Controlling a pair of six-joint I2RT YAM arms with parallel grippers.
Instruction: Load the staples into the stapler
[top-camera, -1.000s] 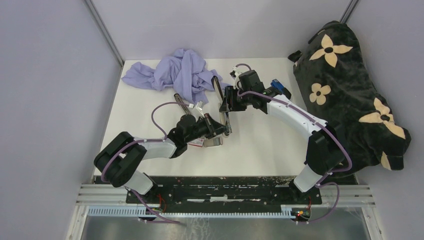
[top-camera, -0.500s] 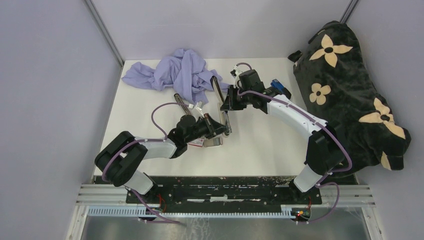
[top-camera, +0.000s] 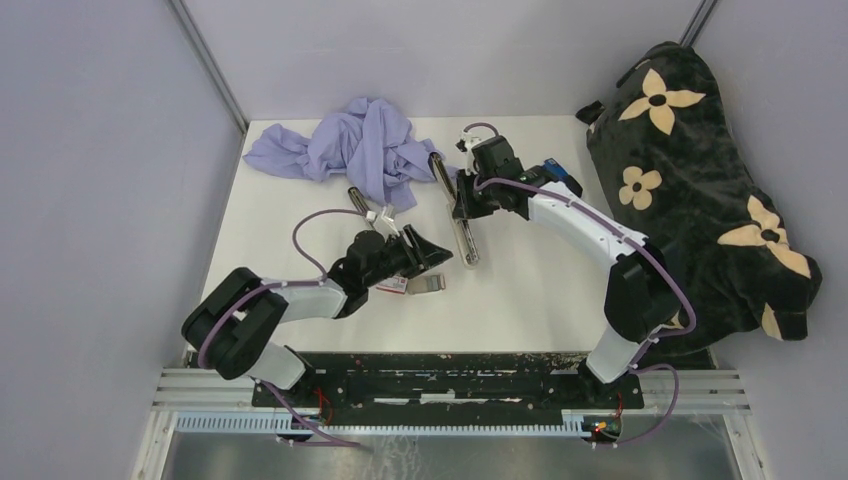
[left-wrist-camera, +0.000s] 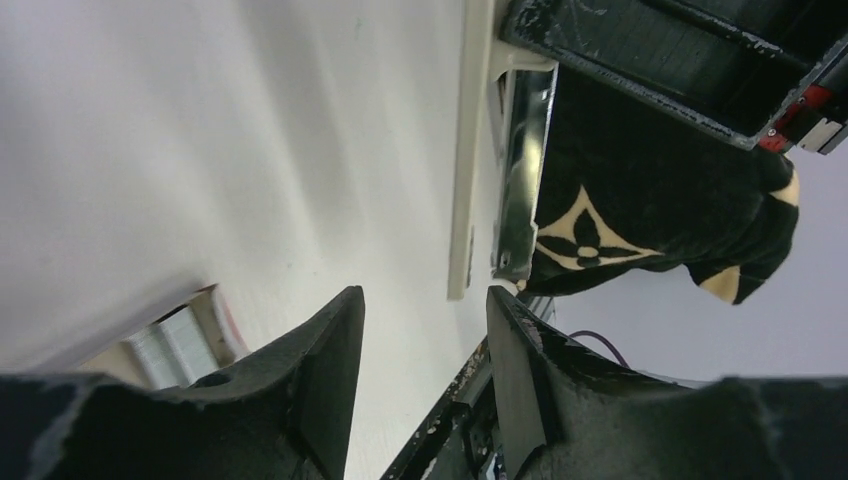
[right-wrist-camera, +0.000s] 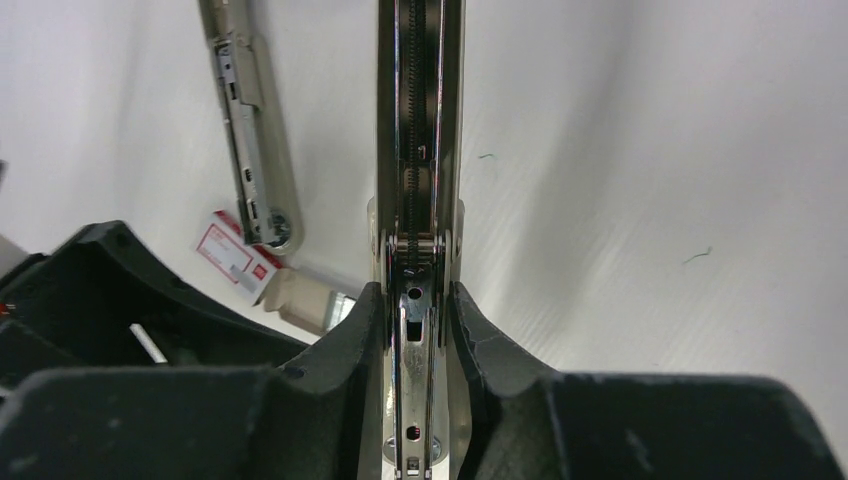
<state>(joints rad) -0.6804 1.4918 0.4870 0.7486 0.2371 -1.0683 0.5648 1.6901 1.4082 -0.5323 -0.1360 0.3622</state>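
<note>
white table (top-camera: 540, 270): right claw (right-wrist-camera: 415, 300) clamps stapler (right-wrist-camera: 417, 120); left claw (left-wrist-camera: 425, 300) open, staples (left-wrist-camera: 178, 343) just beside.

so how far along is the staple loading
Done: the stapler lies swung open. In hand: the right claw grips it near the hinge; the left claw is open and empty. Left: I cannot tell whether a strip sits in the channel; staples lie in their tray, and closing is pending.
</note>
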